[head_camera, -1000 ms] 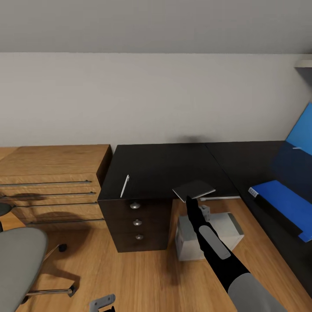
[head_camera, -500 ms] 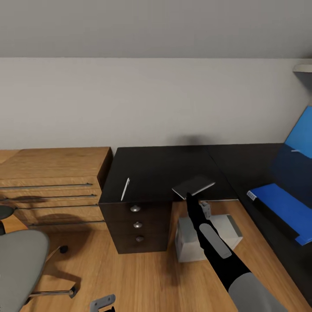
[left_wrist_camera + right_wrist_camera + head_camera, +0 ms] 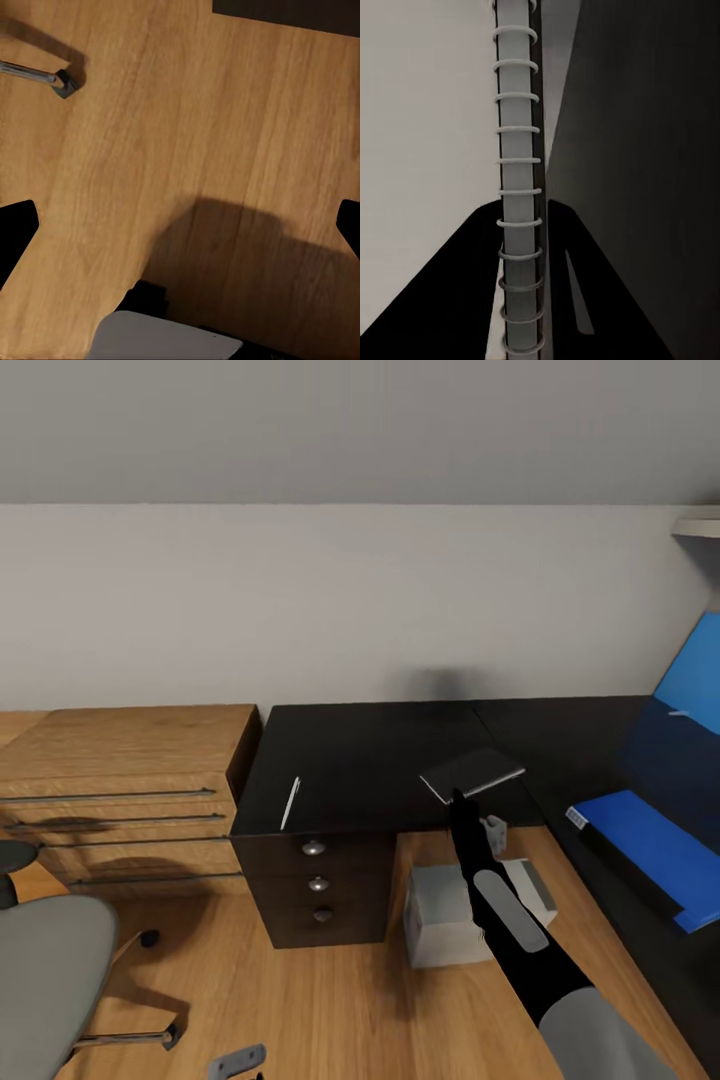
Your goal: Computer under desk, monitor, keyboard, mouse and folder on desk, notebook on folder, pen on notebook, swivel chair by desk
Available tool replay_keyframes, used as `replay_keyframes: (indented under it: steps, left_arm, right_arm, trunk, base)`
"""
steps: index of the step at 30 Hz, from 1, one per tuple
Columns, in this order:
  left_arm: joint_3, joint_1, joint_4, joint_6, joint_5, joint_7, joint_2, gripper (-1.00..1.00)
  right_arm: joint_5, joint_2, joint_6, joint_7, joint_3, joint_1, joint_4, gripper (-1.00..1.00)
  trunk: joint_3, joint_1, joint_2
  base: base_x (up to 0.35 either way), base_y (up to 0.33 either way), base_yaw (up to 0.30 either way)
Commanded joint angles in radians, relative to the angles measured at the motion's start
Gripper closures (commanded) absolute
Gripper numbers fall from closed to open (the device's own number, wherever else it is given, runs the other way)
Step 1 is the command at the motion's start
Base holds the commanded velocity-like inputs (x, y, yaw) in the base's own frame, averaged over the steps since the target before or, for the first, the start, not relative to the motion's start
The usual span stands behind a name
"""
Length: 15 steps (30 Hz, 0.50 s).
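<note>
One thin notebook (image 3: 472, 772) is hanging just over the desk (image 3: 370, 745), pinched at its ring spine by the right gripper (image 3: 461, 798). It looks light and bendy, so holding near the spine seems best.

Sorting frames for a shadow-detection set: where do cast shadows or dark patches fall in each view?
Head view: a soft dark smudge sits on the pale wall above the black-topped desk, and the grey upholstered swivel chair throws a shadow on the wood floor. Left wrist view: a broad soft shadow covers the floor. Right wrist view: the spiral-bound grey-white notebook looms close, half in darkness.
</note>
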Motion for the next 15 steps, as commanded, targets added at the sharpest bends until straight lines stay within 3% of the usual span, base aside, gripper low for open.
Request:
replay_keyframes:
  steps: [1, 10, 11, 15]
  left_arm:
    - [-0.004, -0.001, 0.002, 0.004, 0.004, 0.008, 0.001, -1.0]
    - [-0.005, -0.001, 0.02, 0.004, 0.004, 0.009, 0.001, -1.0]
    - [-0.004, -0.001, 0.022, 0.005, 0.005, 0.012, 0.001, -1.0]
    - [-0.001, -0.001, 0.023, 0.005, 0.006, 0.014, 0.001, -1.0]
  right_arm:
    - [-0.014, -0.003, -0.01, 0.011, -0.003, -0.001, 0.0, 1.0]
    - [-0.014, -0.014, -0.019, 0.01, -0.177, -0.001, -0.005, 1.0]
    - [-0.013, -0.015, -0.021, 0.009, -0.243, -0.001, -0.005, 1.0]
    - [-0.013, -0.016, -0.016, 0.009, -0.307, -0.001, -0.005, 1.0]
  trunk:
    - [0.002, -0.004, 0.007]
    - [0.005, -0.008, 0.014]
    - [0.005, -0.008, 0.014]
    - [0.005, -0.008, 0.014]
  base:
    - [0.0, 0.0, 0.0]
    - [0.0, 0.0, 0.0]
    - [0.0, 0.0, 0.0]
    - [0.0, 0.0, 0.0]
